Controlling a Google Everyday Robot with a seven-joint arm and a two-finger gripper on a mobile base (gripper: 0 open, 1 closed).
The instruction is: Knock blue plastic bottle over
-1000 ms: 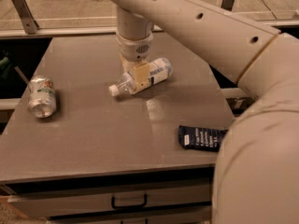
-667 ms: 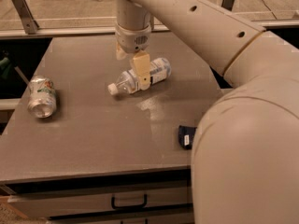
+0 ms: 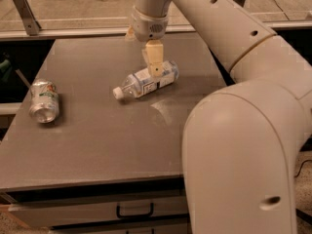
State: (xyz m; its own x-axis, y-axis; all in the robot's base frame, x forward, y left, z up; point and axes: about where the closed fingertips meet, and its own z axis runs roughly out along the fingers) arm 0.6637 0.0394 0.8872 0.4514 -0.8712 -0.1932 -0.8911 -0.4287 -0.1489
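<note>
Upward and a little toward the far edge was where the jaws had gone since the earlier frames, while the arm's (image 3: 243,145) big elbow had swung across the right of the view. The blue plastic bottle (image 3: 146,82) had not shifted. It lay on its side near the middle of the desk (image 3: 97,150), white cap (image 3: 117,93) pointing left toward the silver can (image 3: 44,100), which lay well apart.

The jaws hung just above the bottle's thicker end, overlapping it in the view. They stood fully open, but whether they touched the bottle at all could not be told.

With the bottle already down, the task looked done and the step in hand was probably the retreat. It would best go straight up before any sideways travel, since a round bottle on a smooth top would likely roll at a slight nudge.
</note>
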